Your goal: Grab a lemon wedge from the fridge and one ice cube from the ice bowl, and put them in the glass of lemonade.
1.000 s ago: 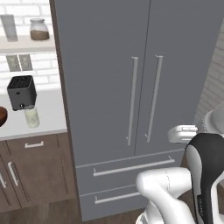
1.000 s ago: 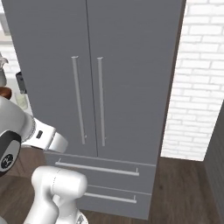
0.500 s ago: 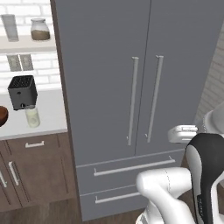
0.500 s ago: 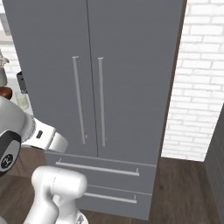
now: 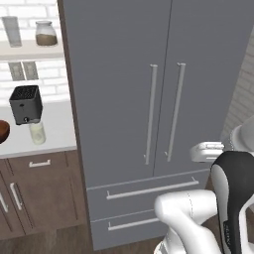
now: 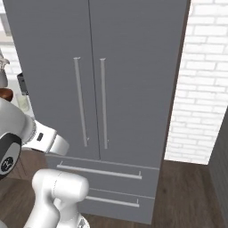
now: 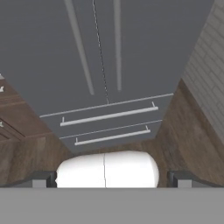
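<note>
In the left base view, the ice bowl [image 5: 2, 131] is seen at nine o'clock on the counter [image 5: 54, 134], with the glass of lemonade [image 5: 37, 132] just beside the black toaster [image 5: 26, 103]. The fridge [image 5: 149, 99] stands shut at the centre. In the hand view, the gripper [image 7: 112, 179] is held fully apart with nothing gripped, aimed at the fridge drawers [image 7: 109, 116] at twelve o'clock.

Closed grey fridge [image 5: 149, 99]; lemonade glass [image 5: 37, 133] beside it.

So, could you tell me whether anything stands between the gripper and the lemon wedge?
Yes: both fridge doors are shut, so the wedge cannot be seen. The open gripper hangs back from the handles, touching nothing.
</note>
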